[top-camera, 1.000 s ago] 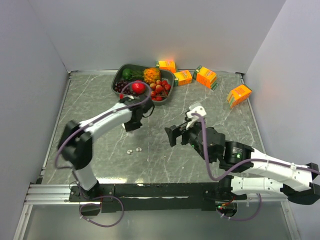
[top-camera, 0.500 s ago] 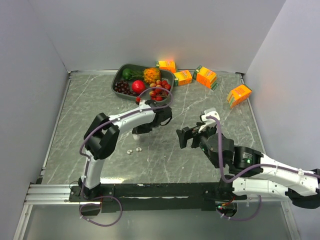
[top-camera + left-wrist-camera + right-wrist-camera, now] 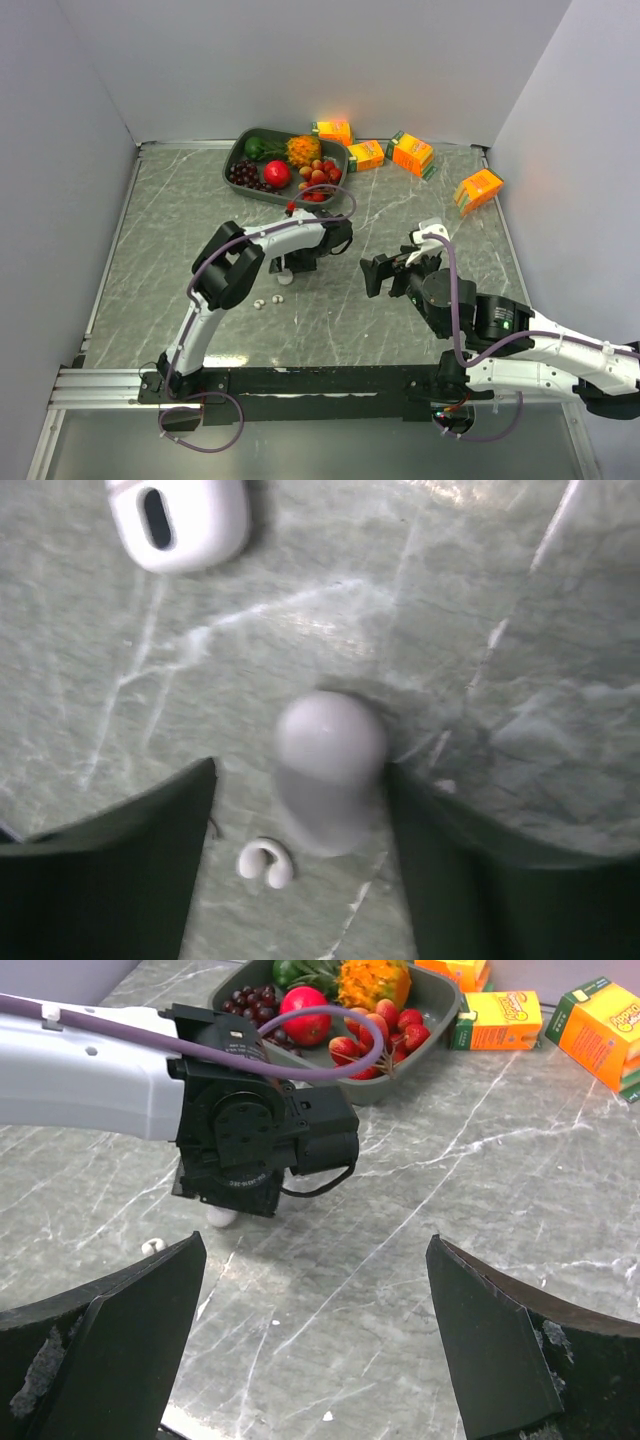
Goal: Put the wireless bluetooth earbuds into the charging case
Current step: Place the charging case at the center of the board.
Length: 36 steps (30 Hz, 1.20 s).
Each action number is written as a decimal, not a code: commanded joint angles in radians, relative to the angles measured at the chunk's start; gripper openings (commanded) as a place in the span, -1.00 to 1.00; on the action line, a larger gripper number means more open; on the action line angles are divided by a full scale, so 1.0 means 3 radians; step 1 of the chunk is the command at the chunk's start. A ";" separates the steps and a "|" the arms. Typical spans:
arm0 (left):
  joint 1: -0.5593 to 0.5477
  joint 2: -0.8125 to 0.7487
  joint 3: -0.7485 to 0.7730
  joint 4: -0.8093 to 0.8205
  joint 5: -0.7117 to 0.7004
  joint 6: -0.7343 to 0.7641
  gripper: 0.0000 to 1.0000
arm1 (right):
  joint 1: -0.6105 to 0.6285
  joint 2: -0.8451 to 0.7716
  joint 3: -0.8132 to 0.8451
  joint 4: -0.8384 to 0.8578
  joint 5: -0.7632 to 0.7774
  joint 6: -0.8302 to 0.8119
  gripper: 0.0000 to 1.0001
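Left claw: jaws spread, straddling a white rounded plastic body that rests on the grey veined worktop; a gap shows between one finger and the body, while the other finger lies at its edge, so the body is judged set down and not pinched; it is blurred in the wrist view and is probably a closed charging case; the straddling stance keeps the claw centred, suited either to a fresh grip or to a straight lift away

Second case: a white plastic case with a dark oval recess lies on the worktop apart from the rounded body, recess facing up; this attitude is judged suitable for receiving an earbud

Task items: the tiny white plastic earbuds show in the top view as two specks side by side on the worktop, just to the near side of the left claw and outside either case; none is seated, so insertion is judged not yet begun; a small white C-shaped piece lies loose near the rounded body

Right claw: jaws spread wide, nothing between them; it hangs above the worktop facing the left claw, well apart; this is judged a standby position that keeps the working area in its camera

Dark tray of fruit and orange cartons: at the far edge, well apart from the work
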 commanded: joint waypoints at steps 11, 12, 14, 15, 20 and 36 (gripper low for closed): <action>-0.0070 -0.0643 -0.0064 0.0449 0.0192 0.0300 0.93 | -0.0007 -0.0093 -0.0042 0.0018 0.0086 0.0003 0.99; -0.0070 -0.0720 -0.0064 0.0464 0.0176 0.0320 0.93 | -0.0002 -0.0093 -0.0042 0.0038 0.0081 -0.0012 0.99; -0.0070 -0.0990 -0.0155 0.0530 0.0115 0.0351 0.93 | -0.0007 -0.0124 -0.0067 0.0064 0.0041 -0.0033 0.99; -0.0065 -0.1108 -0.0221 0.0566 0.0085 0.0366 0.93 | -0.0007 -0.0159 -0.0078 0.0130 0.0015 -0.0073 0.99; 0.0016 -0.2039 -0.0988 0.1290 0.0237 0.0880 0.93 | -0.0001 -0.0338 -0.0318 0.0452 -0.0184 -0.0232 0.99; 0.0727 -0.2874 -0.2282 0.2519 0.1880 0.2105 0.93 | -0.0002 -0.0052 -0.0507 0.0877 -0.0343 -0.0416 0.99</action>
